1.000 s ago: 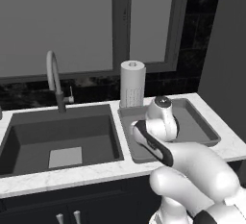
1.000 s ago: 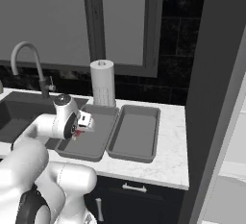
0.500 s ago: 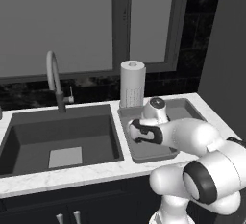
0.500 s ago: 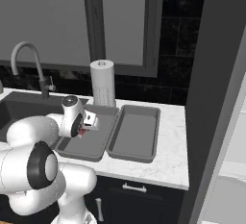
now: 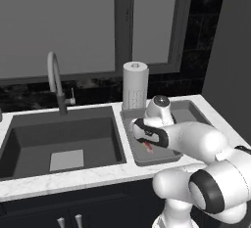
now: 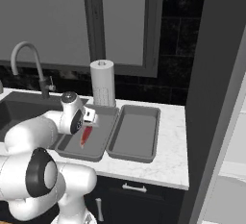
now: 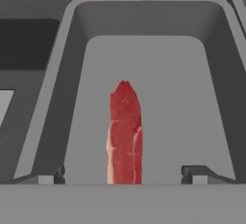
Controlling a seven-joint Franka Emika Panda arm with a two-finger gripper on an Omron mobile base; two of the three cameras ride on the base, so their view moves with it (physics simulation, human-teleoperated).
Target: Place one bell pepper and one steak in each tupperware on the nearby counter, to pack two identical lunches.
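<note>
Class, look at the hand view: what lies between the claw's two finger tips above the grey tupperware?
The red steak lies between the finger tips, inside the tupperware, in the hand view.

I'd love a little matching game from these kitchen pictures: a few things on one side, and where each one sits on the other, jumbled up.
Things:
1. steak
2. paper towel roll
3. tap
4. empty tupperware

Places:
A. behind the sink
B. lying in the tupperware next to the sink
C. upright on the counter behind the two containers
D. nearest the dark tall wall panel on the right

Pairs: 1-B, 2-C, 3-A, 4-D
</note>
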